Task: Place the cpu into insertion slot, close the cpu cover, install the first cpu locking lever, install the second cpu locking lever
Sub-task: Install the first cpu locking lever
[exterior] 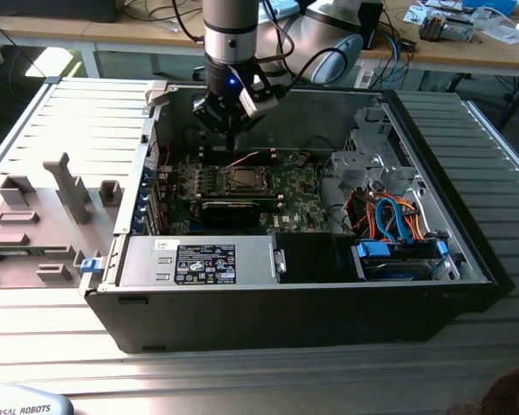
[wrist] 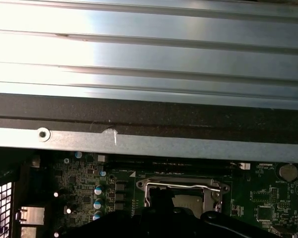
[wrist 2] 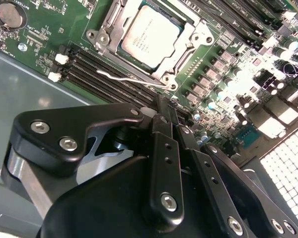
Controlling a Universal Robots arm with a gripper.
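Observation:
The cpu (wrist 2: 151,35) lies flat in the insertion slot (wrist 2: 165,79), its silver top showing through the window of the cpu cover (wrist 2: 109,22), which is down over it. A thin silver locking lever (wrist 2: 121,78) runs along one side of the socket, slightly raised. My gripper (wrist 2: 166,106) hovers just beside that side of the socket, its black fingers (wrist 2: 161,134) pressed together with nothing seen between them. In the exterior view the gripper (exterior: 231,145) hangs over the back edge of the socket (exterior: 242,179). The first wrist view has the socket (wrist: 181,193) and lever (wrist: 184,186) below the case wall.
The motherboard (exterior: 285,186) lies in an open black computer case (exterior: 467,259). Memory slots (wrist 2: 104,74) run beside the socket, a power supply (exterior: 199,259) sits at the front, and blue and orange cables (exterior: 398,216) lie at the exterior view's right. Grey fixtures (exterior: 60,190) stand outside the case.

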